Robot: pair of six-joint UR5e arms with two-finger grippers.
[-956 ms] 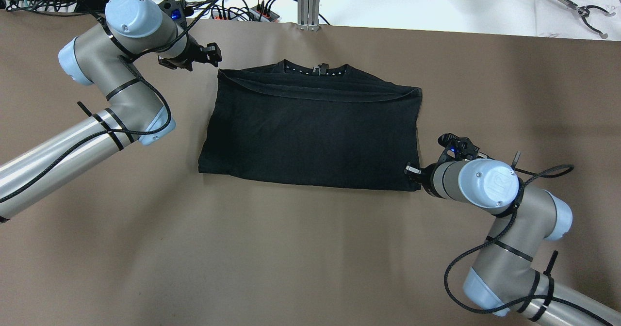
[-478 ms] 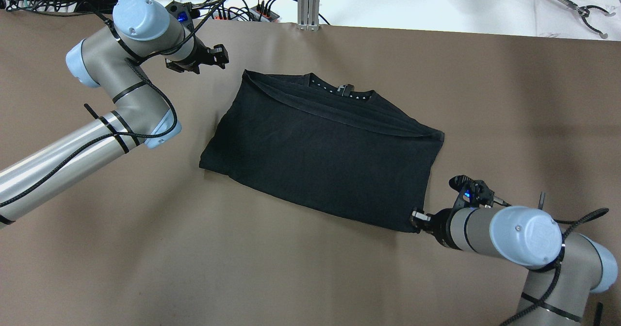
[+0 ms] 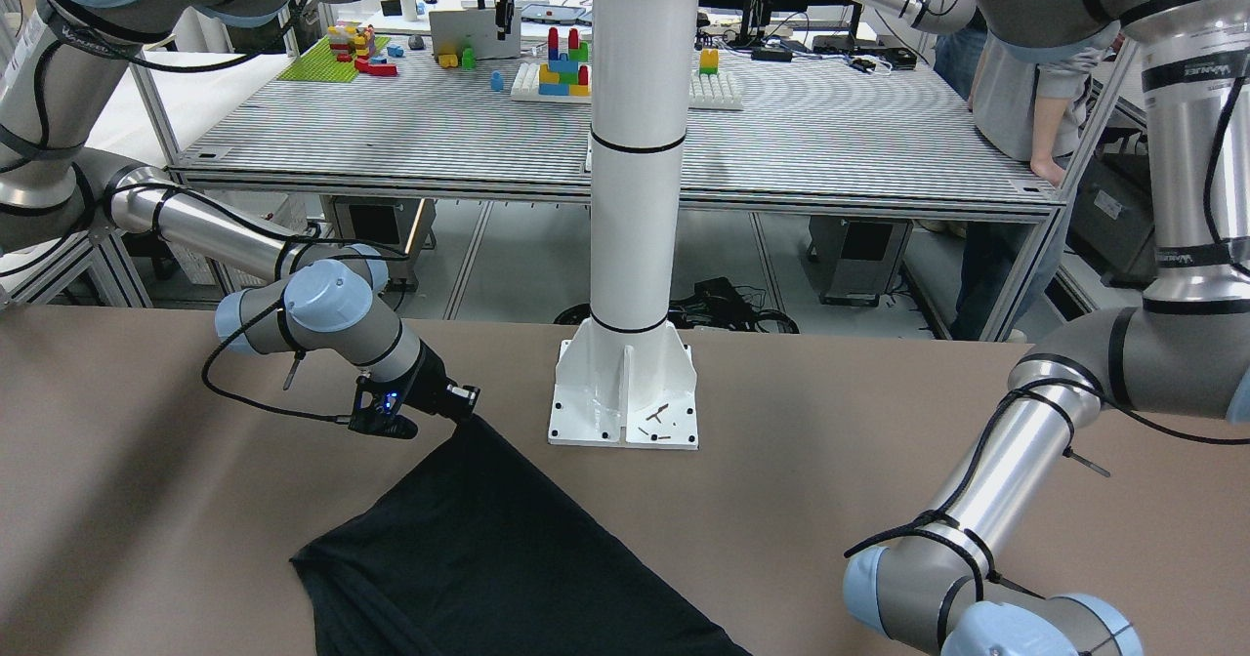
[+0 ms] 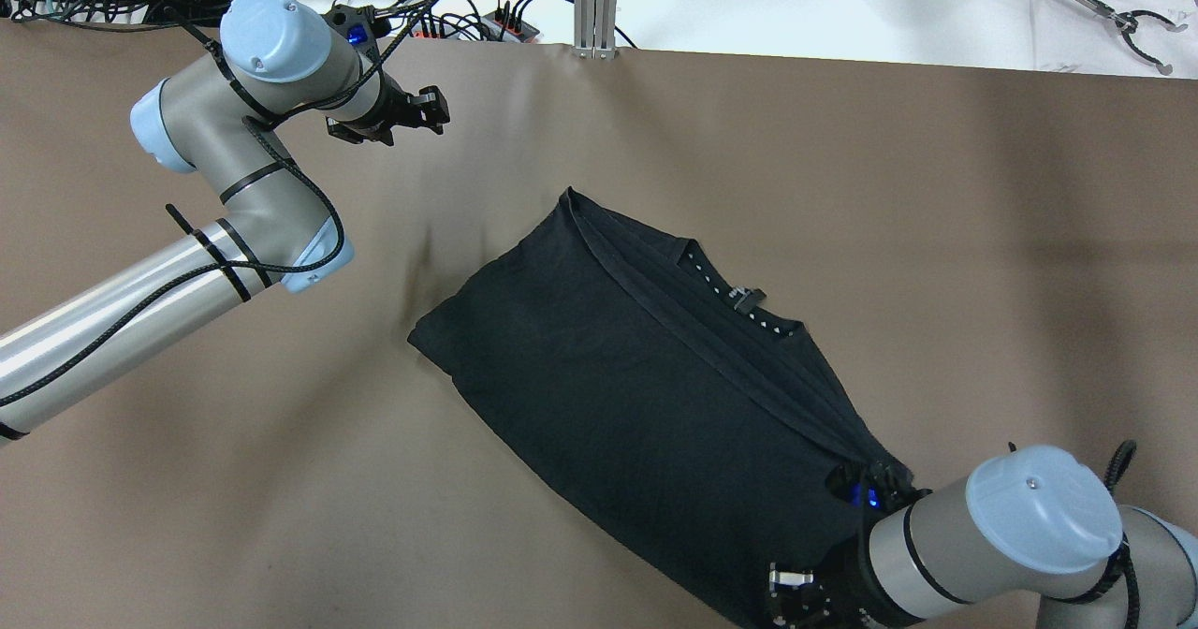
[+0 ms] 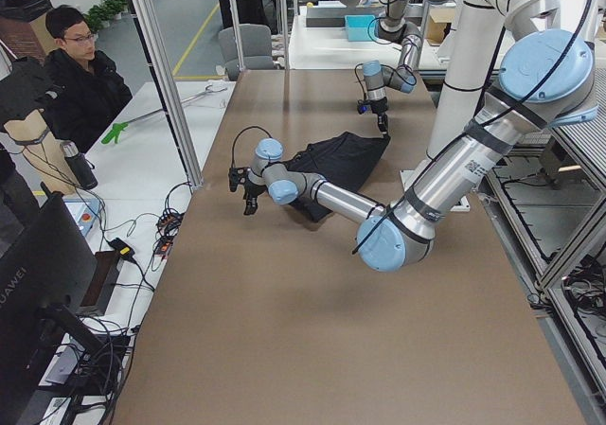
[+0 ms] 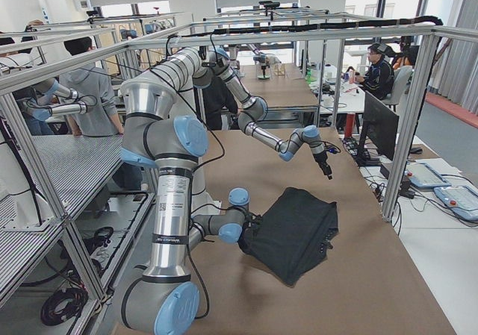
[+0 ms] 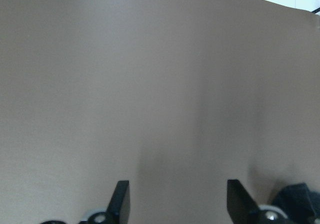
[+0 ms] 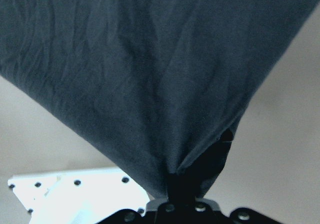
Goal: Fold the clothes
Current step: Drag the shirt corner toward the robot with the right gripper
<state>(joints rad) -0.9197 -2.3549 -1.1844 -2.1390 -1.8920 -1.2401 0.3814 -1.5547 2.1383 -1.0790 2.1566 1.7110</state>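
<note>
Brown table (image 4: 655,142) spans the whole workspace. White pillar (image 3: 635,148) stands at the robot-side edge on its base plate (image 3: 625,392). Black garment (image 4: 646,395) is on the table, lying diagonally in the overhead view from mid-table down toward the right arm (image 4: 992,535). It's folded, with the hem band running across the top layer and the collar with its small tag (image 4: 749,298) showing on the far side. One corner is pulled up into a point, with the fabric fanning out from it in tension folds. The rest lies flat on the table. That corner sits just beside the base plate, on the robot's right side of it. Right fingers (image 3: 465,401) are clamped on the corner, and the wrist view shows cloth bunched right at the tips. Left arm (image 4: 234,142) is over the far-left part of the table, well apart from the garment. Left fingers (image 7: 121,198) are spread, with nothing between them and only bare table below.
</note>
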